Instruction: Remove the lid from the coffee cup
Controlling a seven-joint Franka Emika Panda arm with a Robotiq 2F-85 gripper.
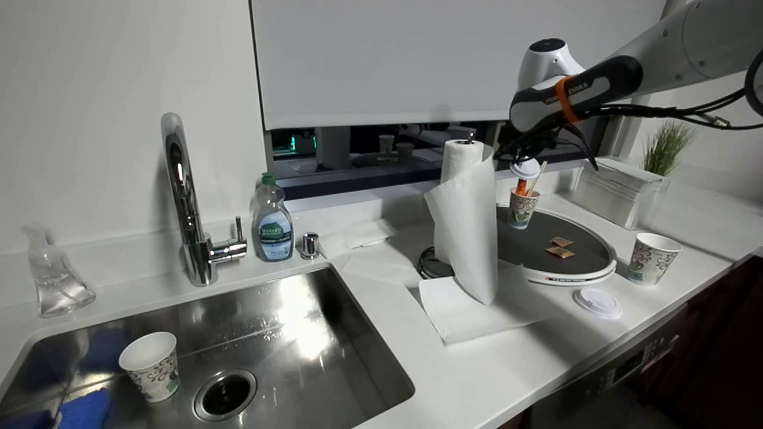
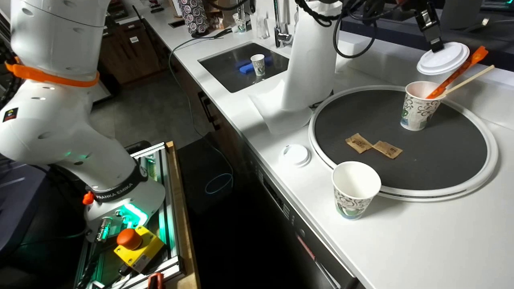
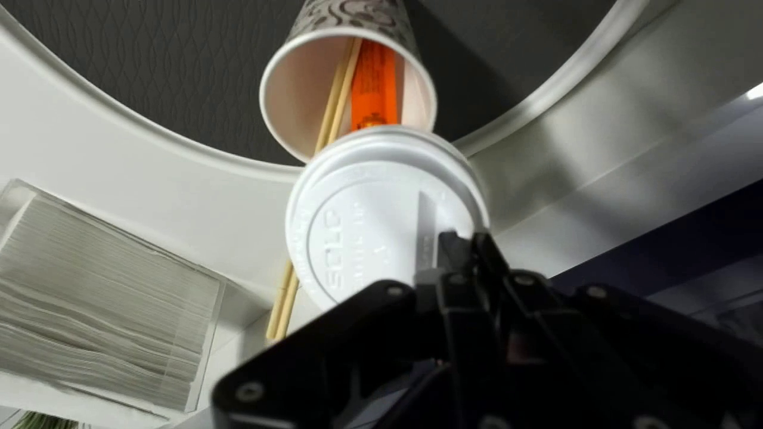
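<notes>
One white lid point(image 3: 369, 226), held up in the air, pinched at its rim by the gripper point(image 3: 468, 240), with jaws closed on that edge alone. Sits slightly tilted, above and apart from the coffee cup point(image 2: 419, 110), most likely the open-mouthed one on the dark round tray point(image 3: 149, 71); on that reading, already off. Ought to handle as nearly weightless: thin plastic, springy rather than rigid, smooth enough to slip or swivel under a one-sided pinch. Best taken by the rim, without crimping. For the cup, probably soft-walled paper, easy to dent or tip.

Across the lid's face, raised SOLO lettering inside a circular outline, with a rounded edge around it. On the cup, tapered sides and curling dark print. Leaning out of its mouth, slim pale wooden sticks point(image 2: 470, 80) and a flat, glossy orange strip point(image 3: 374, 83); contact with the lid impossible to tell. Below, a matte, wavy-embossed tray surface inside a smooth white ring point(image 2: 492, 152). Flat on the counter point(image 2: 433, 249), a second lid point(image 1: 598, 302) of the same shiny plastic; on the tray, two creased brown packets point(image 2: 358, 143).
</notes>
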